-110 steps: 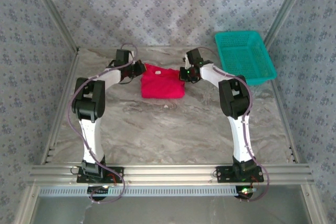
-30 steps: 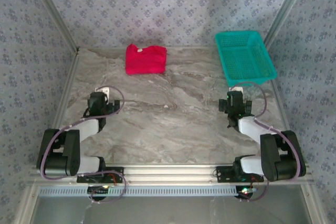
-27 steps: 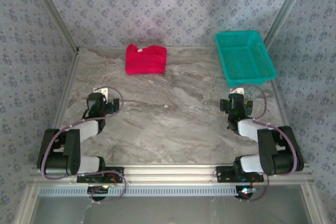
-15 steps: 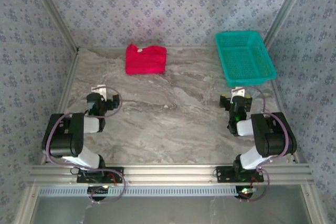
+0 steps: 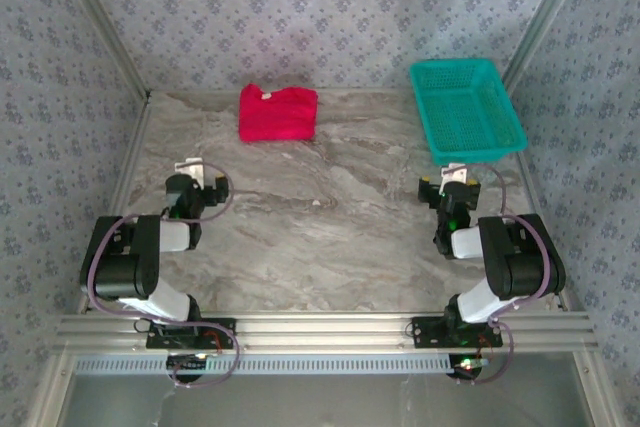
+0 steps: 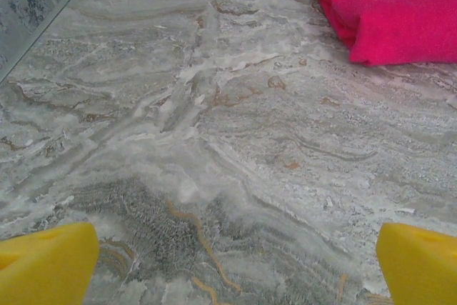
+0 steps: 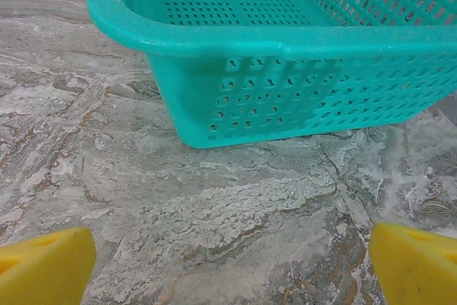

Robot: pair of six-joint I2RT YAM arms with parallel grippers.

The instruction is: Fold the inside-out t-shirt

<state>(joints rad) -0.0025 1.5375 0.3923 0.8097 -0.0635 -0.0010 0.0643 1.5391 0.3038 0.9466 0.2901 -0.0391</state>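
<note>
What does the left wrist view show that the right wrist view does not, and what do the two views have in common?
Left wrist view: the bright red cloth t-shirt, lying on the table at the upper right. Right wrist view instead: the teal plastic mesh basket, standing on the table ahead. Shared: the grey marbled table, and an open gripper, left gripper and right gripper, with yellow fingertips in the bottom corners.

**First speaker:** How are the two arms posed?

**Second speaker:** Both are folded back tightly above their bases, with the elbows sharply bent and the forearms reaching away from the overhead camera. The left end effector and the right end effector are held low and well apart.

**First speaker:** And the fingers?

**Second speaker:** In the wrist views, the left yellow fingertips and the right yellow fingertips sit at the bottom corners, spread wide.
</note>
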